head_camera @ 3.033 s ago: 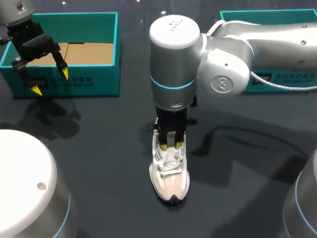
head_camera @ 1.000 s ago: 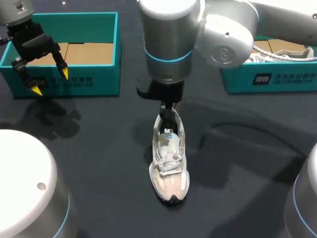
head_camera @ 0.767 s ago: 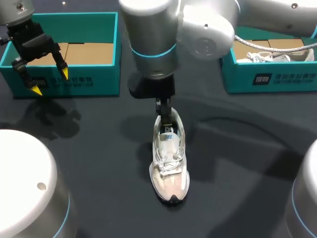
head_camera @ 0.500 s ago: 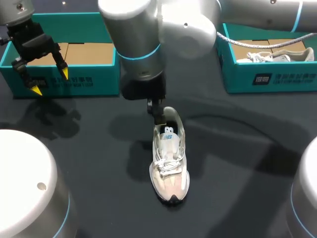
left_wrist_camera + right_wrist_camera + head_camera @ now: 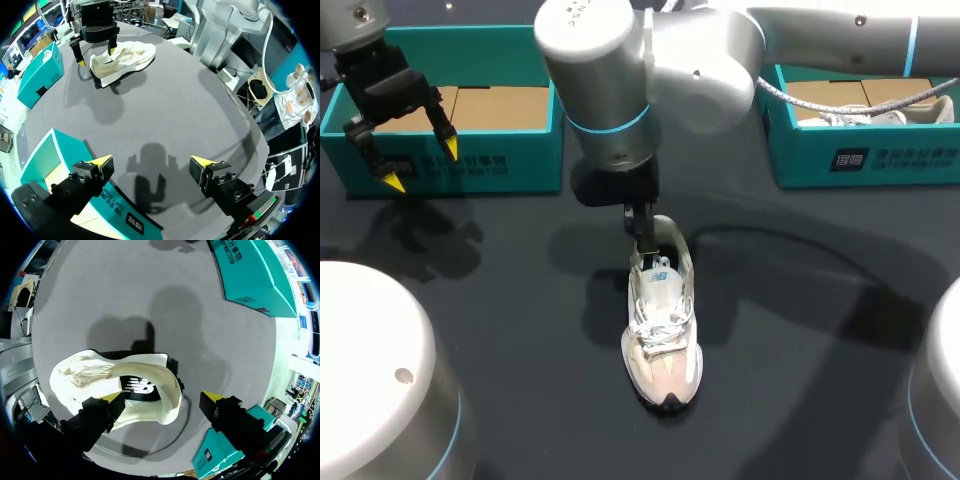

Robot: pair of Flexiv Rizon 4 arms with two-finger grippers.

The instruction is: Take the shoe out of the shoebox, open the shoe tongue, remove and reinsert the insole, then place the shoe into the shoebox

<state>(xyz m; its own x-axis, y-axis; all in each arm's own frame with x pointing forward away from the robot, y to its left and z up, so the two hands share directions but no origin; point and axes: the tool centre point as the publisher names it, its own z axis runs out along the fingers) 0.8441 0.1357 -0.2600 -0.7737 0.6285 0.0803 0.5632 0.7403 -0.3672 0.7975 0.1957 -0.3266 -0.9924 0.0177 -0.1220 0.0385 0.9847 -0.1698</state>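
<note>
A white and beige shoe (image 5: pixel 663 340) lies on the dark table, toe toward the front edge, its tongue pulled up so the logo-printed insole (image 5: pixel 658 275) shows. My right gripper (image 5: pixel 642 235) hangs open at the heel. In the right wrist view the heel collar (image 5: pixel 167 390) sits between the spread fingers of that gripper (image 5: pixel 162 399), without a squeeze. My left gripper (image 5: pixel 420 165) hovers open and empty over the front wall of the left teal shoebox (image 5: pixel 470 165). From the left wrist, the shoe (image 5: pixel 125 56) and right gripper (image 5: pixel 96 54) lie far ahead of my left gripper (image 5: pixel 151 162).
A second teal shoebox (image 5: pixel 850 160) at the back right holds another shoe (image 5: pixel 880 110). The right arm's large elbow (image 5: pixel 610 80) spans the table's middle, above the shoe's heel. Bare dark table (image 5: pixel 800 330) surrounds the shoe on both sides.
The right arm swung left and its gripper left the laces and tongue, rose, and came down at the heel. The tongue now stands open. The left arm has not moved.
</note>
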